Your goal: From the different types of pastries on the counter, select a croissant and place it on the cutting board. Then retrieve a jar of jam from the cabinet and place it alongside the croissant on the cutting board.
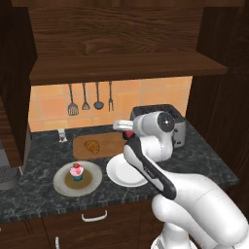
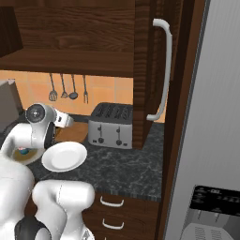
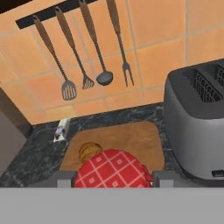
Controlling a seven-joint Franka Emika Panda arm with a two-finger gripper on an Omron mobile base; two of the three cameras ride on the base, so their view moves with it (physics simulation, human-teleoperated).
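Clamped between the gripper's [image 3: 113, 181] fingers, the jam jar [image 3: 113, 169] hangs above the cutting board [image 3: 131, 142]. Just beyond the fingers the croissant [image 3: 89, 151] lies on it. Beside them stands a toaster [image 3: 197, 127]; utensils [image 3: 85, 52] hang ahead.

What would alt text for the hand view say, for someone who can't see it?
A jar of jam with a red checked lid sits between the tool's fingertips, above a wooden cutting board bearing a croissant. A toaster stands to the right; four utensils hang on the orange tiled wall.
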